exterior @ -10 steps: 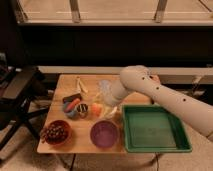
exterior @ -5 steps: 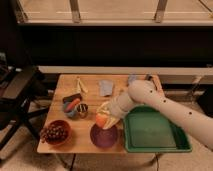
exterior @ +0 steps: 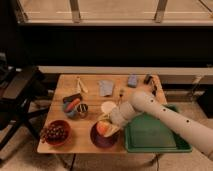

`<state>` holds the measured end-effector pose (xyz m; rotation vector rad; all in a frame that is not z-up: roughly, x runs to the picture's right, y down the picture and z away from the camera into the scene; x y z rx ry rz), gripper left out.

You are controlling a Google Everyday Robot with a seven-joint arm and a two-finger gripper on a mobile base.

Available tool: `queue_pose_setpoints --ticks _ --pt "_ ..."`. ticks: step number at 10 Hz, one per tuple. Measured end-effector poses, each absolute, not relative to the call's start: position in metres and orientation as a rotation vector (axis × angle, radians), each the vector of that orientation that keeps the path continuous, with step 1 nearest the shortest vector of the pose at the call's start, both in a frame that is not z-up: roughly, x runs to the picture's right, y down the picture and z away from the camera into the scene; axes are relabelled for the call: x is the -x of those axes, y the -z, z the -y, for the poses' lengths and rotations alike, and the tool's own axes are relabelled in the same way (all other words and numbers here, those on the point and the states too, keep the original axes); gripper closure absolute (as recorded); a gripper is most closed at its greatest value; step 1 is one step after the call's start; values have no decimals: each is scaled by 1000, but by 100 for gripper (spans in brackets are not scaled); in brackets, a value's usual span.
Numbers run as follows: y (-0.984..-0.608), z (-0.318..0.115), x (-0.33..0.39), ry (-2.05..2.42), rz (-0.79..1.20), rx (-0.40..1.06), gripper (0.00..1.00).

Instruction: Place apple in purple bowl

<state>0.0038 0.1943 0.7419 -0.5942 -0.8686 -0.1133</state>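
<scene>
Over the purple bowl [exterior: 103, 137] near the worktop [exterior: 95, 102] front edge, the hand [exterior: 106, 126] lets go of the apple [exterior: 102, 128]; green tray [exterior: 152, 135] just right.

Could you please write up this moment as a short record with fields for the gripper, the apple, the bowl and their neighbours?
gripper: gripper low over the purple bowl, at the apple
apple: apple inside the bowl's rim
purple bowl: purple bowl at the table's front edge
left neighbour: reddish bowl of grapes
right neighbour: green tray
behind: white cup
</scene>
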Motion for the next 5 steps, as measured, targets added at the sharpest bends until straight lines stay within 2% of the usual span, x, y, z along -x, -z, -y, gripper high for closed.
queue_pose_setpoints --ticks 5 --pt "-741 -195 -3 108 871 598 20"
